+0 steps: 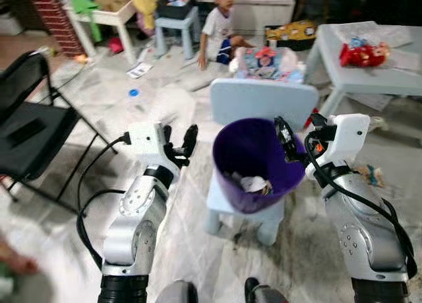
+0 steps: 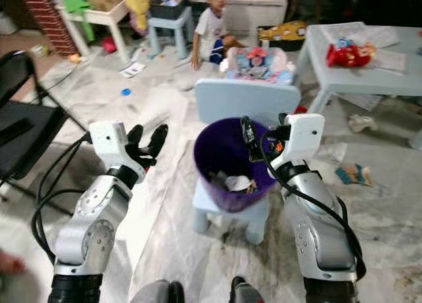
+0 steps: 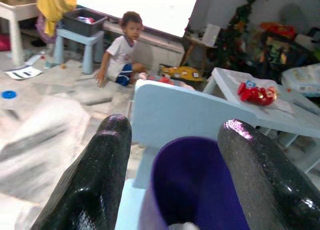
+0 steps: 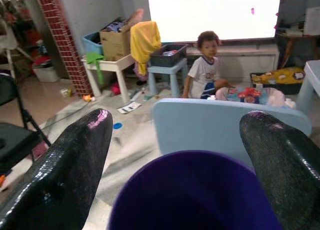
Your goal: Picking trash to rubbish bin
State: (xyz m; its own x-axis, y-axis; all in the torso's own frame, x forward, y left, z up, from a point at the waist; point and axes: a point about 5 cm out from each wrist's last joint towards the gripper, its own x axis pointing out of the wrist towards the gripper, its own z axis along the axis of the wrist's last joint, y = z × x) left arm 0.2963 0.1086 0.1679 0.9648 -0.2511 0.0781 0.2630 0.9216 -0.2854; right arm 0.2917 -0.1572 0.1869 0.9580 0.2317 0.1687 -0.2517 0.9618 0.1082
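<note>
Some crumpled trash (image 1: 252, 183) is already seen inside the purple rubbish bin (image 1: 257, 163) on the small blue chair (image 1: 262, 102). Both the left gripper (image 1: 179, 139) and right gripper (image 1: 285, 139) are held spread and empty; floor litter (image 1: 138, 70) is judged left.

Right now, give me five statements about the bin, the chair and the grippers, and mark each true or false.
1. The purple bin stands on the seat of the small light-blue chair. True.
2. The bin is empty. False: crumpled trash lies at its bottom.
3. The right gripper is at the bin's rim, fingers open. True.
4. The left gripper is shut on a piece of trash. False: it is open and holds nothing, beside the bin.
5. The black folding chair stands to the robot's right. False: it is on its left.
</note>
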